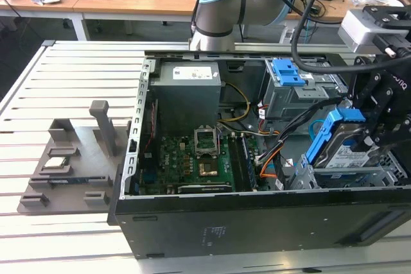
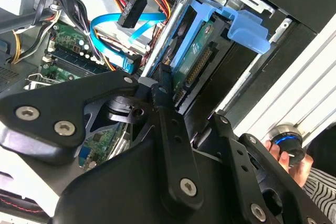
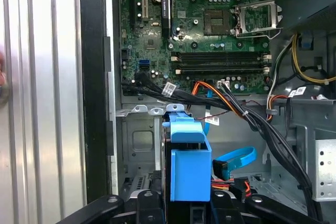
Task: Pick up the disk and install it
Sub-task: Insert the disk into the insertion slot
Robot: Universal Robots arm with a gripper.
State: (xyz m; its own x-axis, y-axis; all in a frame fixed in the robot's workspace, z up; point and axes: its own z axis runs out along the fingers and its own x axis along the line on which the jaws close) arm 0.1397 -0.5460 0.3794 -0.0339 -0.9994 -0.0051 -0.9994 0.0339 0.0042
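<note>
A black computer case sits on a pale grey slatted tabletop. Inside, the motherboard is green. The disk at 3 o'clock in the exterior view is silver with a white label and blue side rails. The end effector is black. A blue drive caddy sits at 1 o'clock. The cables are orange, red, yellow and black, with a bright blue data cable. A grey parts holder sits at 9 o'clock.
</note>
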